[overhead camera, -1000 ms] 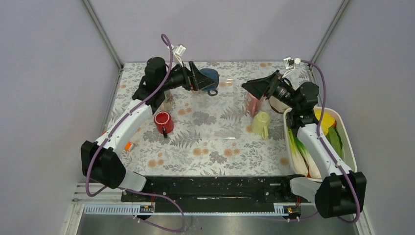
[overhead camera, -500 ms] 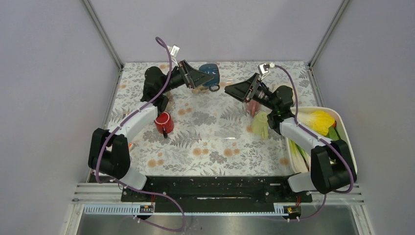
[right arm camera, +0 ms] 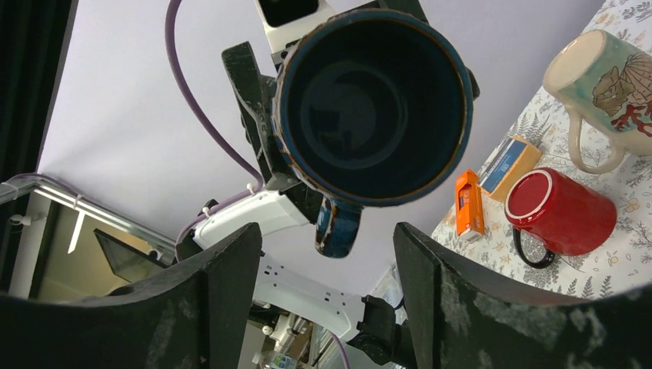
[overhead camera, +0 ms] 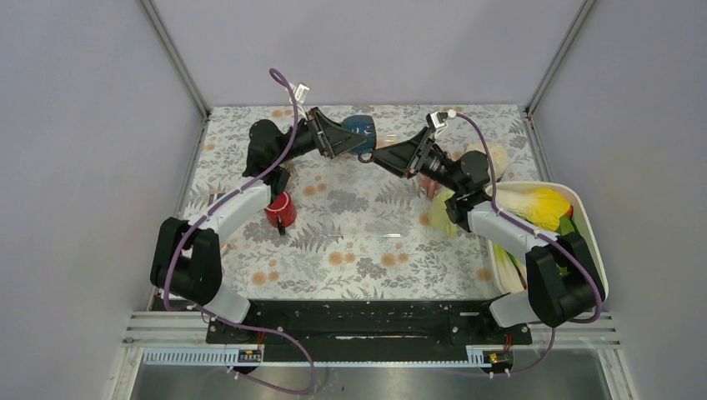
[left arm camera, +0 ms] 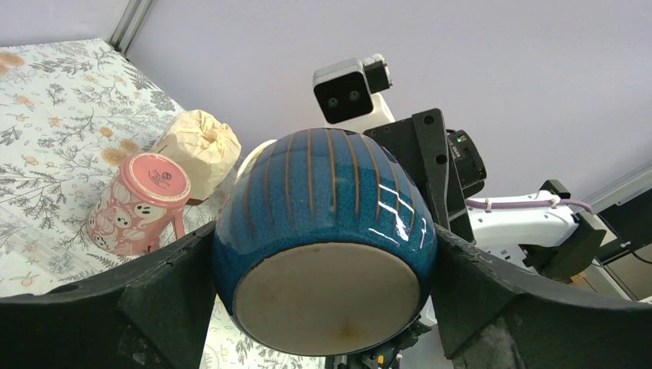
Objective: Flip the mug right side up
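Observation:
The blue glazed mug (overhead camera: pixel 361 128) is held in the air over the back of the table, lying sideways. My left gripper (overhead camera: pixel 338 138) is shut on its body; in the left wrist view its bare base (left arm camera: pixel 327 296) faces the camera between the black fingers. In the right wrist view its open mouth (right arm camera: pixel 373 108) faces my right gripper (right arm camera: pixel 329 234), with the handle (right arm camera: pixel 338 225) pointing down between the two open fingers without touching them. In the top view my right gripper (overhead camera: pixel 379 157) sits just right of the mug.
A red mug (overhead camera: pixel 279 208) stands at the left, and an orange box (overhead camera: pixel 218 247) is near the left edge. A pink mug (overhead camera: pixel 429 179) and a yellow-green mug (overhead camera: pixel 442 212) stand at centre right. A white tray (overhead camera: pixel 589 225) of vegetables is at the right.
My right arm has swung left from the pink mug to the blue mug, its open fingers now around the handle. My left gripper still holds the mug.

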`<state>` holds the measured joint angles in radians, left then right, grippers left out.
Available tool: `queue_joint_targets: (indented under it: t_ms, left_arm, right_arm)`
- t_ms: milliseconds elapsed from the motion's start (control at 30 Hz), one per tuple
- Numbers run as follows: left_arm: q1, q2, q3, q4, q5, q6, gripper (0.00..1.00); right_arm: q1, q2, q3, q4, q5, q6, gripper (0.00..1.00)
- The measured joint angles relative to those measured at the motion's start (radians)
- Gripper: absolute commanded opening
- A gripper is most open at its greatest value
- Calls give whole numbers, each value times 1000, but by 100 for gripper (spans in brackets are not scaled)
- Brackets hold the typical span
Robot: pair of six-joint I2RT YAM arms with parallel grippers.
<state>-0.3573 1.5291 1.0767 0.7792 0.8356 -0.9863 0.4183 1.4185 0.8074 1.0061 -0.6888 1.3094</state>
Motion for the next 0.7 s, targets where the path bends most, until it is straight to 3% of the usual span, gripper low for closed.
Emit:
queue_joint_targets:
  t_ms: [533, 700]
  left_arm:
    - [-34, 0, -15, -19, -6, 72, 0]
    - [-38, 0, -25, -21, -13, 89, 0]
  right_arm:
    - [2, 2, -23, -18, 27, 10, 53]
    - [3, 14, -23, -40, 26, 19, 44]
